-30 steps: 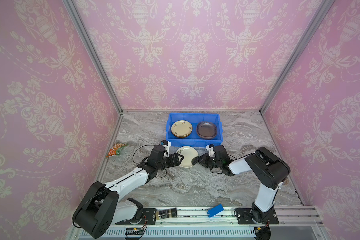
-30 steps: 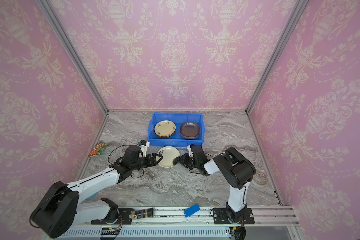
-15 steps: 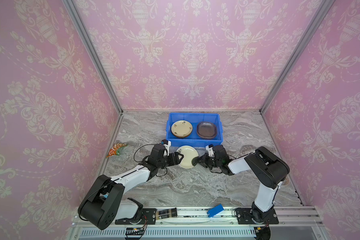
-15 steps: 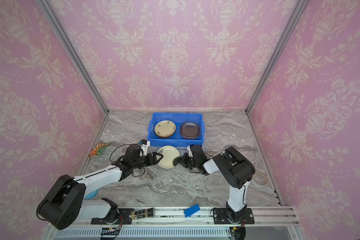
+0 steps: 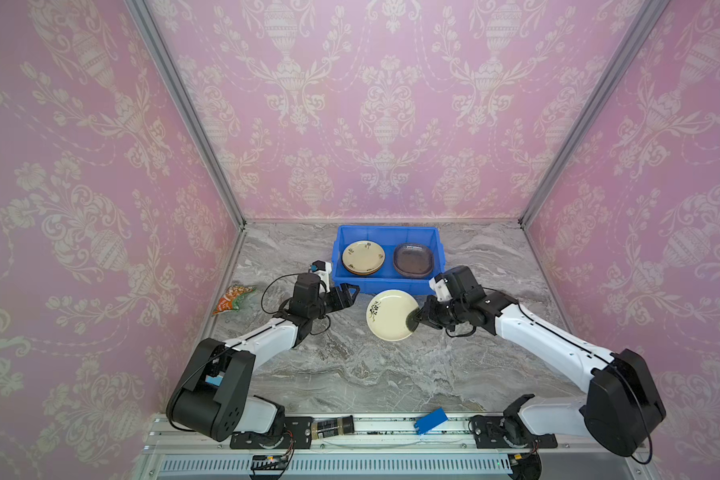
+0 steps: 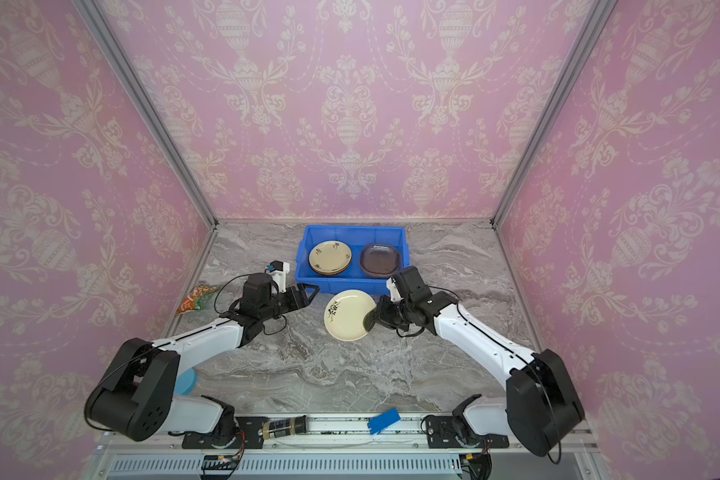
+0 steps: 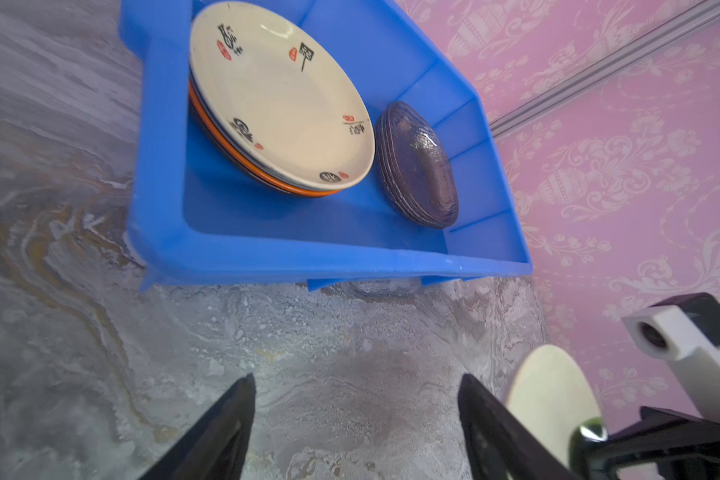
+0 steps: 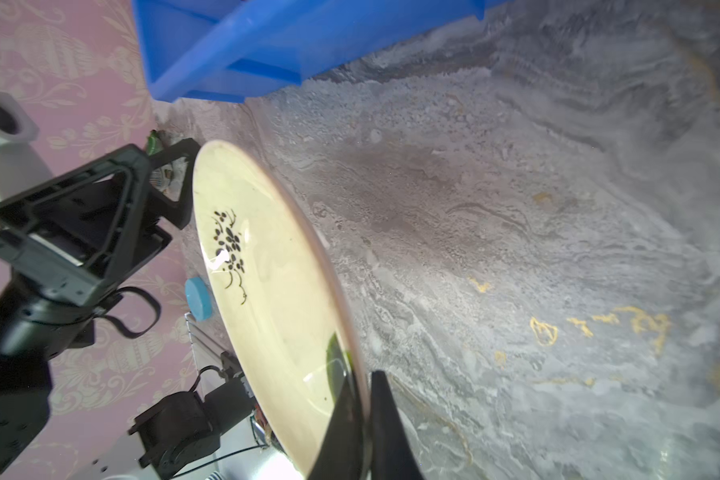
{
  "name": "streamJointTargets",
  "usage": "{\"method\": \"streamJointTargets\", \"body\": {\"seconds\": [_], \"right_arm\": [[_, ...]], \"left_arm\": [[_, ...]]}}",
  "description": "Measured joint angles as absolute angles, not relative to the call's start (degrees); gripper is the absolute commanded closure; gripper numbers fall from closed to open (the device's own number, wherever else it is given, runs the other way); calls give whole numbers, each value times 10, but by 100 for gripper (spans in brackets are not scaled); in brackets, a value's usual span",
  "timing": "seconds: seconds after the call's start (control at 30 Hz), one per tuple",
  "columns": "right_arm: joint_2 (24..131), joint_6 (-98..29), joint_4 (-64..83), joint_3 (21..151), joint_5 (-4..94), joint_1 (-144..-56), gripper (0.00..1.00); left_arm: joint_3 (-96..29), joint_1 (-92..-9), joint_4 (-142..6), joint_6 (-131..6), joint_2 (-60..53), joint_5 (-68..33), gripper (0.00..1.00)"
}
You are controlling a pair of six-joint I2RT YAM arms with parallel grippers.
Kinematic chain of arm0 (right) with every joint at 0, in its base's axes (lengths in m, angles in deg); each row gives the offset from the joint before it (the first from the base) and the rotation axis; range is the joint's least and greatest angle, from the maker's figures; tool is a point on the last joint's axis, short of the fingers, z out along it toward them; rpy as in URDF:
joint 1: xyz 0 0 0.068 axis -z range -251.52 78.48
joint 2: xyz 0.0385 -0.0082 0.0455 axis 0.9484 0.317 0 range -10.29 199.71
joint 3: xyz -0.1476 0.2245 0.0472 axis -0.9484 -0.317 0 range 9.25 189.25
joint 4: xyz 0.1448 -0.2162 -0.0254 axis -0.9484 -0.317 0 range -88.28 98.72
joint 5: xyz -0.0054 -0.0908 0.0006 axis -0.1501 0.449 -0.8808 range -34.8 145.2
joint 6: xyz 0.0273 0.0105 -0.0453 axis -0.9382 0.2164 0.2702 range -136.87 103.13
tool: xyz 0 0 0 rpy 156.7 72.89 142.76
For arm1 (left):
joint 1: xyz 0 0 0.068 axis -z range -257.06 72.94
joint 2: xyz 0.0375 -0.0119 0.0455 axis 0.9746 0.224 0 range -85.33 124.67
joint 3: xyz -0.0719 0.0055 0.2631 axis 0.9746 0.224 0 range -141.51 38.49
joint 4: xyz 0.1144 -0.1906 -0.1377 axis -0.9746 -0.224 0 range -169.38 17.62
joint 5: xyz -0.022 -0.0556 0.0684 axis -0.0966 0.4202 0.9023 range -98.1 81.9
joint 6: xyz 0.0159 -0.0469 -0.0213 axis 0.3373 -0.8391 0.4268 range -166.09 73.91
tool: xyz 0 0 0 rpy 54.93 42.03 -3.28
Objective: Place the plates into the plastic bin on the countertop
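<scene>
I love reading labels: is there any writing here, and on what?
On the top cream plate in the blue bin: black brush characters and red seals, too blurred to read.
On the flowered plate in the right gripper: a black sprig, no writing.
Nothing else readable.

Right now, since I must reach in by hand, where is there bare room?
Bare: the wide countertop between the cream plate and the front rail, and the strips flanking the plastic bin. Crowded: the bin, filled by the round stack and glass stack, and its front, where the right gripper grips the plate near the open left gripper.
</scene>
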State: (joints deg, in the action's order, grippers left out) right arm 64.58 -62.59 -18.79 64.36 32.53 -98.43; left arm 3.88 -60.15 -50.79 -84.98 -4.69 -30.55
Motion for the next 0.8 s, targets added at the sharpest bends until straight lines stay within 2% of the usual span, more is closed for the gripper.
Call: {"method": "streamJointTargets", "body": {"seconds": [0.17, 0.37, 0.57, 0.8], "right_arm": [[660, -579, -262, 794, 331, -916, 100], [812, -547, -255, 941, 336, -912, 100], [965, -544, -240, 1006, 351, -912, 100], [1054, -561, -210, 1075, 354, -912, 100]], "left_arm": [[15, -646, -513, -851, -62, -315, 23], [-4, -655, -511, -845, -78, -314, 24], [-4, -662, -501, -845, -62, -315, 24], [-5, -662, -501, -843, -46, -320, 24]]}}
